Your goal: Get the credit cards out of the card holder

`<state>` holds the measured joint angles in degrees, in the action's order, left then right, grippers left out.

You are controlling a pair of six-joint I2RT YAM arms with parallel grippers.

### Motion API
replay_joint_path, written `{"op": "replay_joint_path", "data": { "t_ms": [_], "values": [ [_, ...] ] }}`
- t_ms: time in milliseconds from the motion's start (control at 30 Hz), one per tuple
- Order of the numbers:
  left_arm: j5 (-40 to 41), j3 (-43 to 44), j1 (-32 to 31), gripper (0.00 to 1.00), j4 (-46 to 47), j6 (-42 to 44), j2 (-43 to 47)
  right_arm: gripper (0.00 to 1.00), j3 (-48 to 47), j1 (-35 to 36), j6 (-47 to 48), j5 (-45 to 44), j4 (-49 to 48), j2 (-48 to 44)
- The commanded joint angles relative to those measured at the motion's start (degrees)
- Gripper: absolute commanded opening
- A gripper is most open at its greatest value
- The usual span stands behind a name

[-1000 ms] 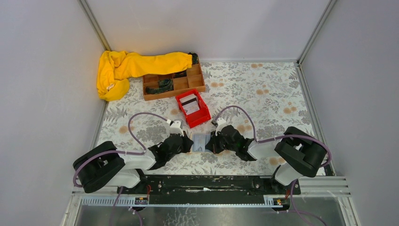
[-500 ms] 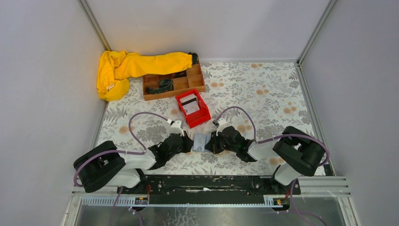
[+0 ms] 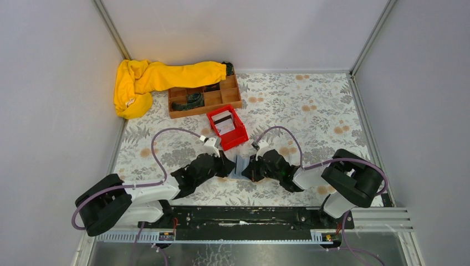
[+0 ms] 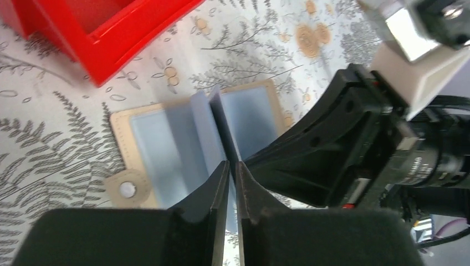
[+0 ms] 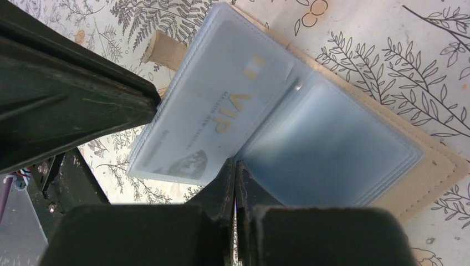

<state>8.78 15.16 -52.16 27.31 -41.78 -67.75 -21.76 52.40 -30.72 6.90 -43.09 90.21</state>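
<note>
The card holder (image 3: 240,165) lies open on the floral cloth between my two grippers, its slate-blue sleeves (image 4: 161,144) framed by a tan edge (image 5: 438,166). One clear leaf stands up from the fold, and a pale credit card (image 5: 221,116) printed VIP shows inside it. My left gripper (image 4: 233,165) is shut on that leaf's outer edge, with a thin blue strip showing between its jaws. My right gripper (image 5: 235,162) is shut, its tips pressed at the fold under the raised leaf. In the top view the left gripper (image 3: 228,165) and the right gripper (image 3: 251,168) nearly meet.
A red bin (image 3: 241,134) just beyond the holder has whitish and dark cards in it. Further back stands a brown wooden compartment tray (image 3: 213,98), with a yellow cloth (image 3: 149,80) draped over its left end. Grey walls close in the sides.
The left arm has reached forward and to the right. The holder looks narrower from above, with its leaf now lifted. The right arm has barely moved.
</note>
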Motion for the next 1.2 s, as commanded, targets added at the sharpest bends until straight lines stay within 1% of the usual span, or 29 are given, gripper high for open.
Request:
{"op": "replay_joint_path", "data": {
  "t_ms": [0, 267, 467, 733, 900, 1167],
  "values": [
    [-1.27, 2.42, -0.79, 0.15, -1.03, 1.38, 0.32, 0.0, 1.29, 0.43, 0.04, -0.89, 0.88, -1.7],
    [-2.09, 3.65, -1.73, 0.16, 1.16, 0.94, -4.6, 0.0, 2.17, 0.46, 0.68, -1.88, 2.03, -3.69],
    [-1.92, 4.03, -2.18, 0.16, 0.91, 1.38, -5.11, 0.0, 2.88, 0.34, 0.71, -2.3, 1.87, -4.72],
    [-0.91, 6.16, -2.73, 0.17, -2.52, 2.57, -4.84, 0.0, 3.11, 0.34, 0.67, -2.55, 2.01, -5.87],
    [-0.76, 6.82, -3.23, 0.17, -3.25, 2.92, -4.65, 0.0, 3.55, 0.34, 0.53, -3.47, 3.43, -8.67],
    [-0.92, 7.3, -3.77, 0.17, -2.43, 2.93, -6.79, 0.0, 4.48, 0.36, 0.82, -6.86, 7.42, -14.97]
  ]
}}
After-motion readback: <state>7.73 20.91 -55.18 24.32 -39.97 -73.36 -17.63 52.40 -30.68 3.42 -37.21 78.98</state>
